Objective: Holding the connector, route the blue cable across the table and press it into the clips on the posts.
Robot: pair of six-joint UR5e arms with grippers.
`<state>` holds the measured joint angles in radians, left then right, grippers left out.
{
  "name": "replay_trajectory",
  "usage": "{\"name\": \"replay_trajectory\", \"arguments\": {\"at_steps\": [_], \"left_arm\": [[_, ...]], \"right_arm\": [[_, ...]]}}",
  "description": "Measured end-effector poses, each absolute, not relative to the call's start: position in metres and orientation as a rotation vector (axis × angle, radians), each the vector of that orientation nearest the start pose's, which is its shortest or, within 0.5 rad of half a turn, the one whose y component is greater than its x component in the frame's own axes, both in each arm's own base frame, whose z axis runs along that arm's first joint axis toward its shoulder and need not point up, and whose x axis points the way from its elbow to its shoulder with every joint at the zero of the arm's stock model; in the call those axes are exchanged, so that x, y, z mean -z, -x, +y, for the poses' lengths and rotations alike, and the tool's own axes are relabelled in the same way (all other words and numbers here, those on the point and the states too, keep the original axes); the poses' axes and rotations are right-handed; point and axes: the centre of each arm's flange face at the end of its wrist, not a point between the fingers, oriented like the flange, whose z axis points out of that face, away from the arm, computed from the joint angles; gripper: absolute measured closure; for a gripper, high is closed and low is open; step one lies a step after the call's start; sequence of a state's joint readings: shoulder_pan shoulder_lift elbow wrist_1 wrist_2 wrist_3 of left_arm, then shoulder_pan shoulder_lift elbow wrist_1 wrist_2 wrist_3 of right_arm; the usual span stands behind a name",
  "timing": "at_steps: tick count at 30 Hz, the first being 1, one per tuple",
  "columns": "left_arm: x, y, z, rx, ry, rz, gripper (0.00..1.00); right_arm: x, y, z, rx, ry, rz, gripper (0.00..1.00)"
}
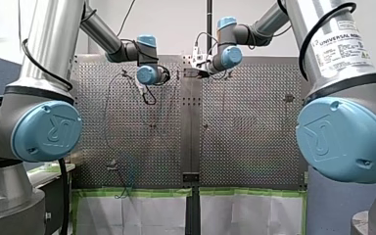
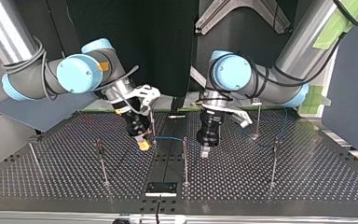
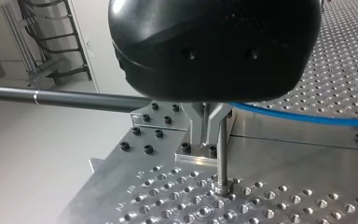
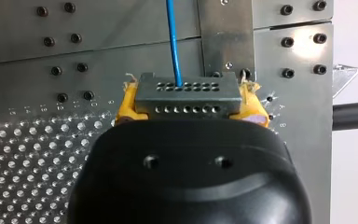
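The right gripper (image 4: 190,100) clamps the connector (image 4: 189,91) of the blue cable (image 4: 172,42) over the middle of the table (image 4: 28,154); the grip of the left gripper (image 2: 205,152) cannot be told.

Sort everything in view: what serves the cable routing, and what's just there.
Job: blue cable; connector, held in my right gripper; posts; my left gripper.
Just there: black plate; green tape; dark pole.
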<state>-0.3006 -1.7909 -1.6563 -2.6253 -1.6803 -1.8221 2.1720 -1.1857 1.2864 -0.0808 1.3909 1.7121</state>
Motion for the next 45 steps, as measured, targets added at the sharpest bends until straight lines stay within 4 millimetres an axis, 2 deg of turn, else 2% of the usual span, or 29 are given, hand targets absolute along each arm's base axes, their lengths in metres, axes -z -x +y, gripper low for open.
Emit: {"name": "replay_trajectory", "arguments": {"at_steps": [6,19,30,41,43,44,45], "left_arm": [[-0.370,-0.541,-0.286,0.384,0.063,1.377,1.00],[-0.383,-0.571,-0.269,0.395,0.080,1.330,1.00],[-0.384,-0.578,-0.261,0.395,0.081,1.327,1.00],[-0.382,-0.577,-0.262,0.409,0.076,1.340,1.00],[-0.382,-0.576,-0.262,0.406,0.078,1.346,0.98],[-0.381,-0.576,-0.262,0.405,0.079,1.350,0.91],[-0.380,-0.575,-0.263,0.402,0.080,1.356,0.78]], "right_arm": [[-0.416,-0.484,-0.454,2.448,2.341,1.185,1.00],[-0.430,-0.466,-0.481,2.502,2.312,1.219,1.00],[-0.411,-0.460,-0.497,2.465,2.334,1.247,1.00],[-0.408,-0.449,-0.511,2.472,2.320,1.247,1.00],[-0.408,-0.448,-0.512,2.473,2.320,1.238,1.00],[-0.408,-0.448,-0.513,2.473,2.320,1.233,1.00],[-0.408,-0.447,-0.513,2.473,2.320,1.231,1.00]]}}
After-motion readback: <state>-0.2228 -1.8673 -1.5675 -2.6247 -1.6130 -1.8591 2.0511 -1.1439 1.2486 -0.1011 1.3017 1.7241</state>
